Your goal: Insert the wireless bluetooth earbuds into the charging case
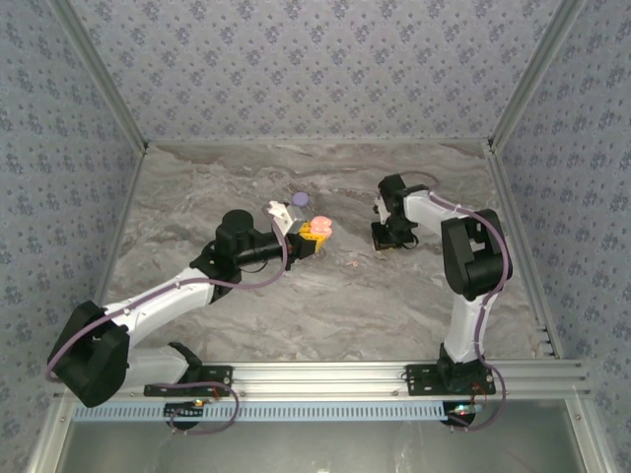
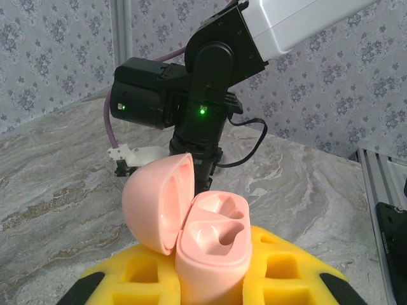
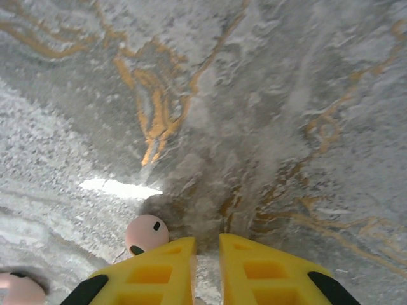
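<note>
The left pincer (image 2: 213, 279) is clamped around the lower half of the pink charging case (image 2: 213, 248). The lid is hinged open toward 12 o'clock and two moulded wells are showing. At 3 o'clock from it, the right pincer (image 3: 206, 244) points down at the marble surface (image 3: 267, 95), its fingers drawn almost together with nothing between them. A pink earbud (image 3: 146, 234) lies just beside its tips at 9 o'clock. A second pink earbud (image 3: 19, 289) lies farther out at 8 o'clock. Beyond the held case, at 11 o'clock, rests a lilac round case (image 1: 300, 199).
</note>
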Available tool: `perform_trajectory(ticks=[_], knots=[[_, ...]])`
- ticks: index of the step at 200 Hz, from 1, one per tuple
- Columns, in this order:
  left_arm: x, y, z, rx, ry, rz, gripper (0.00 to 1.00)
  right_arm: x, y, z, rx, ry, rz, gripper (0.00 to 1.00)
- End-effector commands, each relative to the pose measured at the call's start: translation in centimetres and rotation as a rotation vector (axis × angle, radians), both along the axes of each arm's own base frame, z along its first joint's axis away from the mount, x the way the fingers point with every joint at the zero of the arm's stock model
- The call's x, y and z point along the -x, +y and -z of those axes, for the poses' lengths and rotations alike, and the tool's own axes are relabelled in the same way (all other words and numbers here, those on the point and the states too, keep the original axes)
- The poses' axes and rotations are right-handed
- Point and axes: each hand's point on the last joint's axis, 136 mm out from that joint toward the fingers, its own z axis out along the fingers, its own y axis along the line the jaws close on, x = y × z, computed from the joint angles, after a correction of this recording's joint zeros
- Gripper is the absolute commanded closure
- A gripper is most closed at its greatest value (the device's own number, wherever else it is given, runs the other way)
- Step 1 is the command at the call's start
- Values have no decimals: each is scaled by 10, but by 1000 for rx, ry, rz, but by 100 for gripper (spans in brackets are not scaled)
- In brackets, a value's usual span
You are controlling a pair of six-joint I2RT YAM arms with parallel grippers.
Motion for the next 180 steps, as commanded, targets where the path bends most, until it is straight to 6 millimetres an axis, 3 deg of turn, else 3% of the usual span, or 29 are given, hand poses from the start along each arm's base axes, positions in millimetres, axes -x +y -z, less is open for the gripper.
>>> perform_trajectory(ticks=[1, 64, 95, 133, 180], knots=[[6, 1, -10, 20, -23, 9, 90, 15, 4, -6, 4, 28, -38, 82], [5, 1, -9, 15, -18, 6, 90, 5, 6, -32, 0, -48, -39, 78], [5, 1, -9, 16, -20, 6, 90, 3, 19, -44, -47, -69, -100, 72], [6, 0, -9, 16, -18, 8, 90, 5, 26, -33, -26, -14, -182, 66], [5, 1, -9, 13, -19, 7, 90, 3, 32, -19, -2, 34, -227, 64]])
